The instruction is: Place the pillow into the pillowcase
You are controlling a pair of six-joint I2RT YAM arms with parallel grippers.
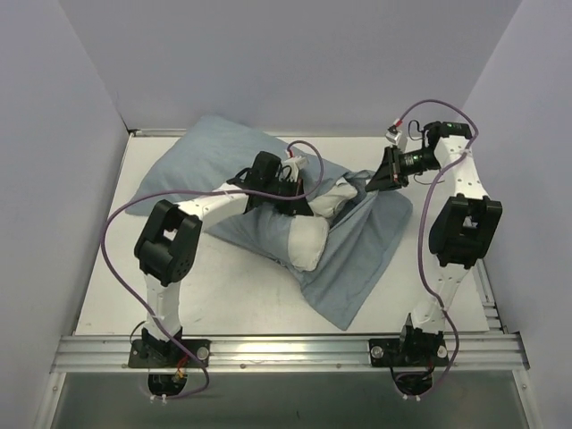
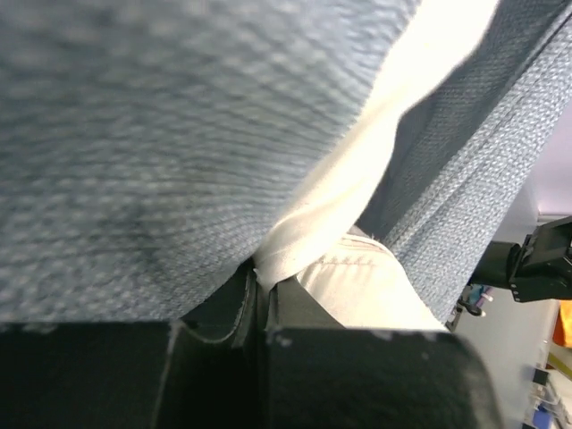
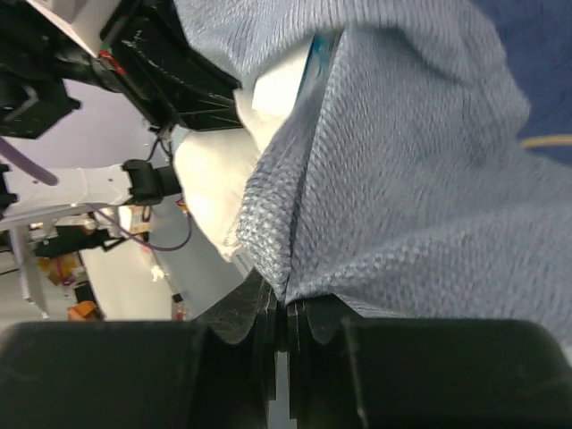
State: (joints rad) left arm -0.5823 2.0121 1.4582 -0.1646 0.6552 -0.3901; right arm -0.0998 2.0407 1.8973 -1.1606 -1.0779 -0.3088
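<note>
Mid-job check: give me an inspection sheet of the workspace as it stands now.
Surface: white table, fabric lying over its middle.
Job's things: grey-blue pillowcase rumpled across the middle; white pillow partly inside, one end poking out toward the arms.
Clutter: nothing seen.
Hands: left hand shut on a white edge of the pillow; right hand shut on a fold of the pillowcase.
Cables: purple cables loop off both arms, one arching over the pillowcase.
Surroundings: plain walls on three sides; metal rail at the near edge.

Bunched pillowcase [image 1: 357, 259] and pillow [image 1: 308, 243] block the table's [image 1: 223, 304] middle.
</note>
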